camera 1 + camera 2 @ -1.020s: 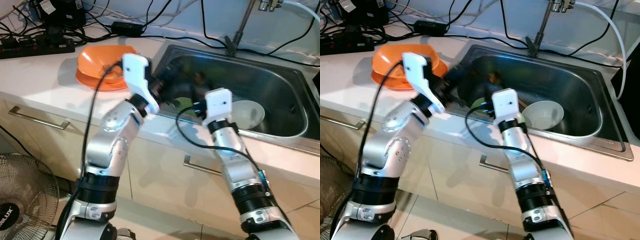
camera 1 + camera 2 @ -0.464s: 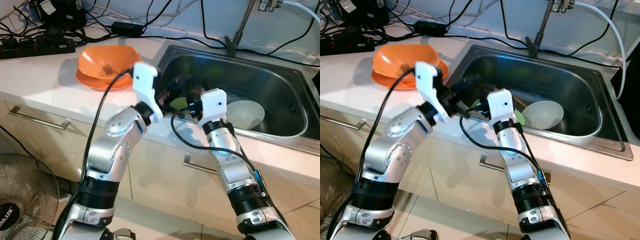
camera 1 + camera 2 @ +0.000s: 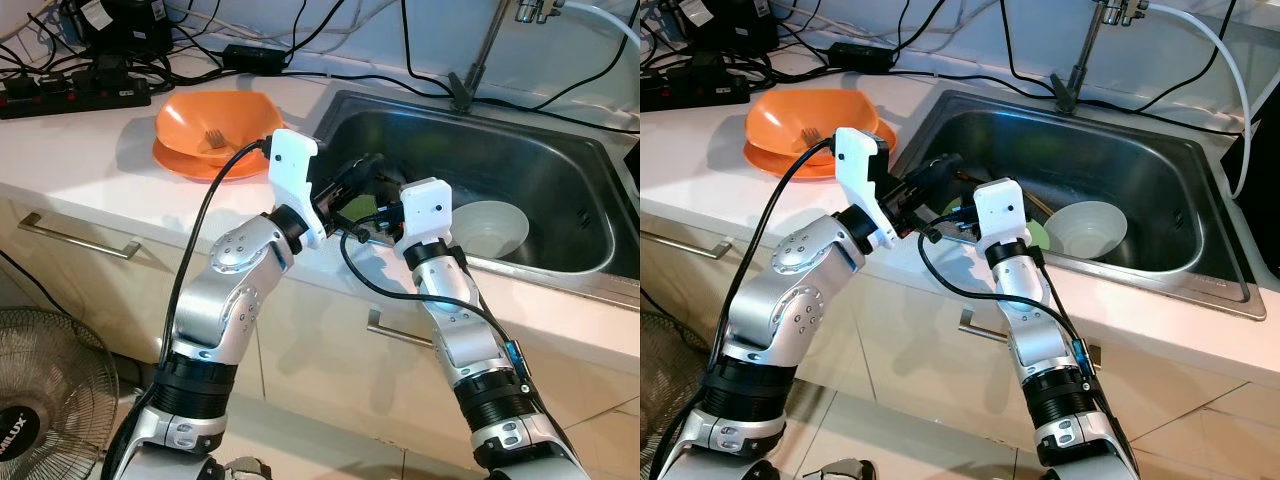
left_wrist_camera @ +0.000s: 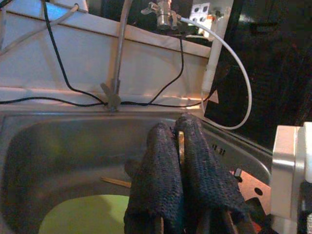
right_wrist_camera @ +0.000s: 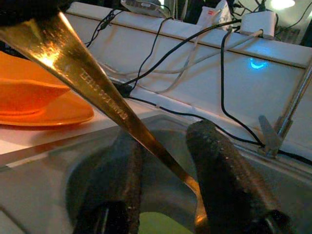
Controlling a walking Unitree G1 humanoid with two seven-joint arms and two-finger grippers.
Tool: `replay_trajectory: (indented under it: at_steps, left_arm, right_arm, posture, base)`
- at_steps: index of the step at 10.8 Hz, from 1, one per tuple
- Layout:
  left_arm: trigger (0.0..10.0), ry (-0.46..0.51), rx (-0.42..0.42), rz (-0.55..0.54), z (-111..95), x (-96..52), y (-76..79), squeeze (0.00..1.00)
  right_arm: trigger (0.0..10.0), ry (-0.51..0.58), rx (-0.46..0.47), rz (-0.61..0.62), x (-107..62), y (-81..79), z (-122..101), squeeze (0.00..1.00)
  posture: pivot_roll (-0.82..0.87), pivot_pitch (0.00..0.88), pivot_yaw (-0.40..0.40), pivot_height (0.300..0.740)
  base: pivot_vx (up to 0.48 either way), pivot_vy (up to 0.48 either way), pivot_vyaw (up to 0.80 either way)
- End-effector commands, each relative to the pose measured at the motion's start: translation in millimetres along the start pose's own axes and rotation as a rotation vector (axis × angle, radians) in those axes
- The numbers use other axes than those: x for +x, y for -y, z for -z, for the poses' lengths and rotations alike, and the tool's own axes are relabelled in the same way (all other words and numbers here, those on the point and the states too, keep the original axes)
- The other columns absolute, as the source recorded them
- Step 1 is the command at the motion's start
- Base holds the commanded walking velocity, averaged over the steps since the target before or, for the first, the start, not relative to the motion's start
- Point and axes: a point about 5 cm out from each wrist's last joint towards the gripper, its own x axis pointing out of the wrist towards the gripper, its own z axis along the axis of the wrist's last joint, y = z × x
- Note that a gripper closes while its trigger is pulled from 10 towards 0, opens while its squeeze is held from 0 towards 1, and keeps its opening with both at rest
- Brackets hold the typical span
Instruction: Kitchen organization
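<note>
My left gripper (image 4: 178, 146) is above the near left corner of the steel sink (image 3: 560, 160), its two black fingers (image 4: 158, 170) pressed together on a thin gold-coloured utensil (image 5: 97, 92); a sliver of gold shows between them in the left wrist view. The utensil's long flat handle, stamped with small lettering, runs out from that grip and passes between the fingers (image 5: 219, 170) of my right gripper (image 5: 165, 180), which stand apart on either side of it without closing. I cannot tell whether the right fingers touch the metal. Which kind of utensil it is I cannot make out, since its working end is hidden.

My two wrists meet over the sink's front edge, the white housing of the right one (image 3: 432, 210) just beside the left one's (image 3: 292, 180).

In the basin a white bowl (image 3: 490, 228) sits toward the right, and a lime-green plate (image 4: 87, 214) lies under my grippers with a wooden chopstick (image 4: 116, 182) near it. The faucet (image 3: 1080, 60) rises at the back rim, with black cables (image 3: 940, 75) trailing along the wall.

On the white countertop (image 3: 70, 150) to the left of the sink stands an orange bowl (image 3: 215, 115) on an orange plate (image 3: 185, 163), with a fork (image 3: 213, 134) resting in the bowl.
</note>
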Motion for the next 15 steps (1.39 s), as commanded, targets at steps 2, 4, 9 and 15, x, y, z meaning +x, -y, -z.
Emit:
replay_trajectory:
  at_steps: [2, 4, 9, 15]
  left_arm:
    - [10.0, 0.010, 0.014, 0.026, -5, 0.8, 4.5, 0.00]
    - [10.0, 0.008, 0.004, 0.033, -5, 0.2, 5.1, 0.00]
    - [10.0, 0.062, -0.021, 0.005, -12, 1.2, 2.0, 1.00]
    - [10.0, 0.163, -0.104, -0.110, -23, -7.4, -16.8, 0.00]
  right_arm:
    - [0.0, 0.004, 0.009, 0.007, 1.9, 2.2, -1, 0.00]
    - [0.0, -0.006, 0.010, 0.006, 1.3, 1.2, 2, 0.00]
    - [0.0, -0.013, 0.011, 0.015, 1.2, 1.8, 4, 0.00]
    - [1.3, -0.047, 0.027, 0.071, 10.1, 13.4, 7, 0.00]
  posture:
    - [0.08, 0.024, -0.027, 0.740]
    - [0.09, 0.027, -0.026, 0.740]
    - [0.09, 0.033, -0.025, 0.740]
    - [0.09, 0.032, -0.031, 0.740]
  base:
    - [0.000, 0.000, 0.00]
    - [0.000, 0.000, 0.00]
    - [0.000, 0.000, 0.00]
    - [0.000, 0.000, 0.00]
